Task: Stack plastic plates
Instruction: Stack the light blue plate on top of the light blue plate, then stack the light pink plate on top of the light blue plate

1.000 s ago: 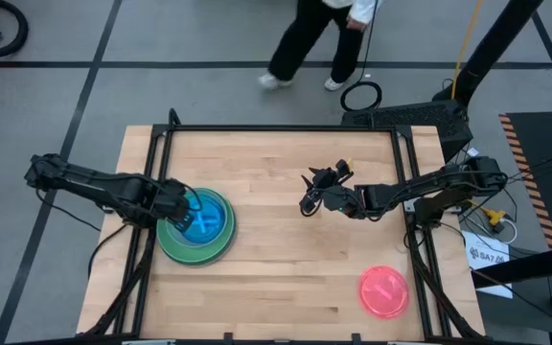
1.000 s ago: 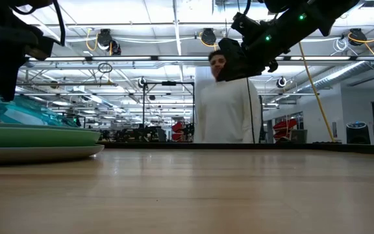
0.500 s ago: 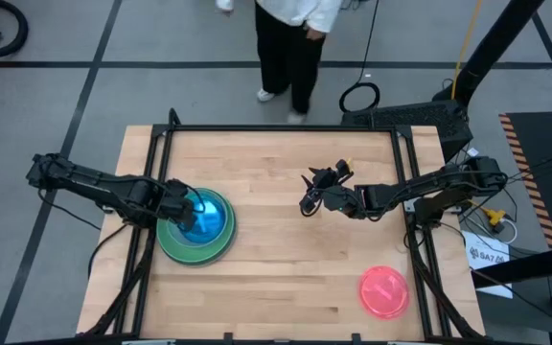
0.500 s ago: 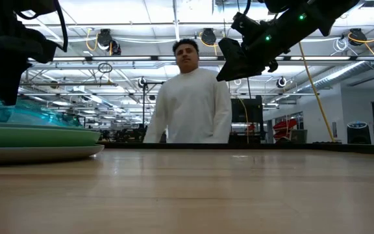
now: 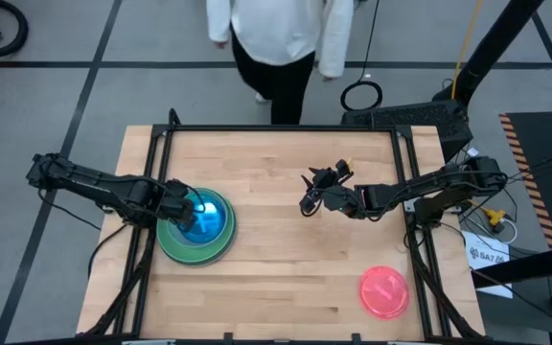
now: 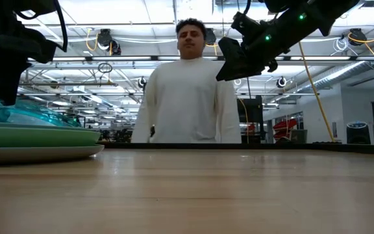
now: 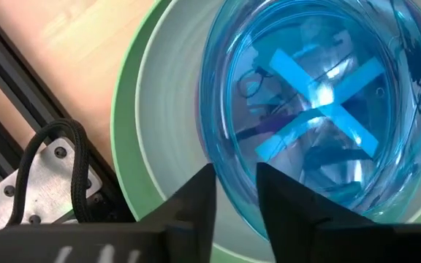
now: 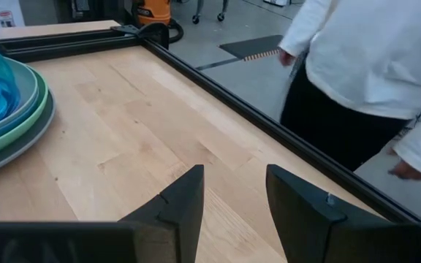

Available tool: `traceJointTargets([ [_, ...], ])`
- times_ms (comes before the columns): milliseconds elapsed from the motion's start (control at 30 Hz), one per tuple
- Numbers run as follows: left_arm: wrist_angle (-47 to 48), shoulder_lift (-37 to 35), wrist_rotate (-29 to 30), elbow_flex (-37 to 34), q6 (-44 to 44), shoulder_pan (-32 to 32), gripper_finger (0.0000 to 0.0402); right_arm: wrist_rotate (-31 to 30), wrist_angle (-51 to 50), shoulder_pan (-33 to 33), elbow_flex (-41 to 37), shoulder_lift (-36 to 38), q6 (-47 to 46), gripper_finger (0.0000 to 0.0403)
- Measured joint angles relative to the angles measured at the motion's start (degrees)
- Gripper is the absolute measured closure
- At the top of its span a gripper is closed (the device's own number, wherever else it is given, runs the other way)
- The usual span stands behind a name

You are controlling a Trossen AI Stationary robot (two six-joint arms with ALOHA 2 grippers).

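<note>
A stack of plastic plates stands at the table's left: a large grey plate (image 5: 222, 250) at the bottom, a green plate (image 5: 165, 240), a pale green plate (image 7: 167, 124), and blue and translucent cyan plates (image 5: 205, 220) on top. The top cyan plate (image 6: 24, 116) still tilts a little. My left gripper (image 5: 184, 204) is at the stack's left side, slightly open around that plate's rim. A pink plate (image 5: 383, 290) lies flat near the table's near right corner. My right gripper (image 5: 306, 197) hovers open above the table's middle, touching nothing. My left gripper (image 7: 236, 179) has the top cyan plate's rim (image 7: 234, 193) on its left side loose between its two fingers. It comes from the table's left, slanting down. The plate's far part lies on the stack, and the side at the gripper is slightly raised.
A person in a white top (image 5: 276, 34) stands at the table's far edge. A black frame rail (image 8: 218, 84) runs around the table. Bare wood lies between the stack and the pink plate. Cables and equipment (image 5: 492, 220) sit beyond the right edge.
The cyan plate in my left gripper has tipped down from a steeper tilt and lies flatter on the stack. The person has walked up to the table's far edge. My right arm has kept still.
</note>
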State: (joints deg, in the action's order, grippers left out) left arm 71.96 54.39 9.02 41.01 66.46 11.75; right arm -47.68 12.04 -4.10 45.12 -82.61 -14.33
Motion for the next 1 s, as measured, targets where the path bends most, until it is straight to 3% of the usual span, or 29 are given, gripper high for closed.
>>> traceJointTargets([
  [267,0.0,0.0,0.3,0.0,0.3,0.0,0.02,0.0,-0.1,0.0,0.0,0.0,0.2,0.0259],
  [533,-1.2,0.0,-0.6,0.0,0.9,0.0,0.0182,0.5,-0.1,0.0,0.0,0.0,0.1,0.0259],
  [733,-13.7,0.0,5.1,0.0,-8.1,2.0,0.0182,7.4,3.8,0.1,0.0,0.0,-1.0,0.0259],
  [867,-22.7,0.0,7.0,0.0,-15.2,2.6,0.0182,15.4,7.6,-0.2,0.1,0.0,-3.0,0.0259],
  [1000,-26.9,0.0,9.2,0.0,-19.8,2.6,0.0182,23.6,2.5,-0.9,1.6,0.0,-7.7,0.0259],
])
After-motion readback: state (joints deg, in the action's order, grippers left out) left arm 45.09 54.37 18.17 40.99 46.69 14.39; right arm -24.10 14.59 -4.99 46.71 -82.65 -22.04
